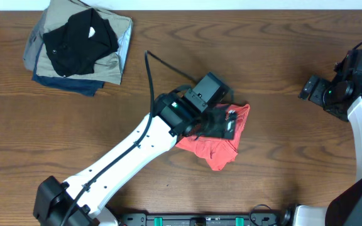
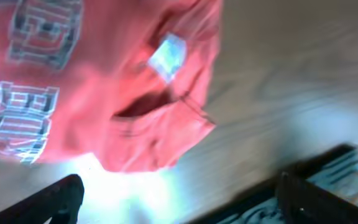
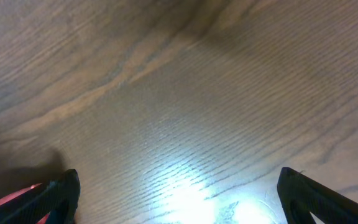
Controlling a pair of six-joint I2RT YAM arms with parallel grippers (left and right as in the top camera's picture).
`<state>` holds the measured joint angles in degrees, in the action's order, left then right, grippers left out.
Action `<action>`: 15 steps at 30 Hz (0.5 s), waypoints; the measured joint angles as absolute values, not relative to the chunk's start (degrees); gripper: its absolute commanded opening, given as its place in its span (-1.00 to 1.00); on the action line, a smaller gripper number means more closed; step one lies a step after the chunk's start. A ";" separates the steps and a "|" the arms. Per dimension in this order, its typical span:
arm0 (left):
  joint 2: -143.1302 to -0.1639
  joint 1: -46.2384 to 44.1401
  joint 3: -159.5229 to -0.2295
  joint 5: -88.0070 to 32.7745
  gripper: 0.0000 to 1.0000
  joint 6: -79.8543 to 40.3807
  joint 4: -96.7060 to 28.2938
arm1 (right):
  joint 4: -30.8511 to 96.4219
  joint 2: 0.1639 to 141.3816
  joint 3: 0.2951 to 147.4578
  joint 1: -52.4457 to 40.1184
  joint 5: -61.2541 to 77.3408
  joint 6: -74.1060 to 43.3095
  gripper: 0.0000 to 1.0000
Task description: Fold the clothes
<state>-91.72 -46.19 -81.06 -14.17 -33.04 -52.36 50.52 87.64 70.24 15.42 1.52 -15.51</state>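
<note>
The clothes, a coral-red T-shirt [image 1: 215, 149], lie bunched in a small heap at the middle of the wooden table. My left gripper [image 1: 225, 125] hovers over the heap's upper part, open. In the left wrist view the shirt [image 2: 104, 93] fills the upper left, showing block lettering [image 2: 20, 121] and a white neck tag [image 2: 168, 55]; the left gripper [image 2: 179, 205] has its jaws wide apart with only bare table between them. My right gripper [image 1: 307, 89] is at the far right, away from the shirt. In its own view the right gripper [image 3: 182, 199] is open over bare wood.
A stack of folded garments [image 1: 80, 47], a black one on top, sits at the back left. A dark rail [image 1: 206, 220] runs along the table's front edge and shows in the left wrist view [image 2: 340, 177]. A sliver of red [image 3: 17, 199] shows at the right wrist view's lower left.
</note>
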 measured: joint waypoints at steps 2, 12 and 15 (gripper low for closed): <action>-92.86 -46.19 -80.09 -13.47 0.66 -32.69 -53.78 | 50.50 87.64 70.24 15.42 1.52 -15.51 0.98; -101.21 -47.13 -76.40 -13.58 0.49 -31.53 -49.87 | 50.50 87.64 70.24 15.42 1.52 -15.51 0.99; -103.79 -47.70 -76.40 -13.87 0.38 -31.55 -49.19 | 50.50 87.64 70.24 15.42 1.52 -15.51 0.98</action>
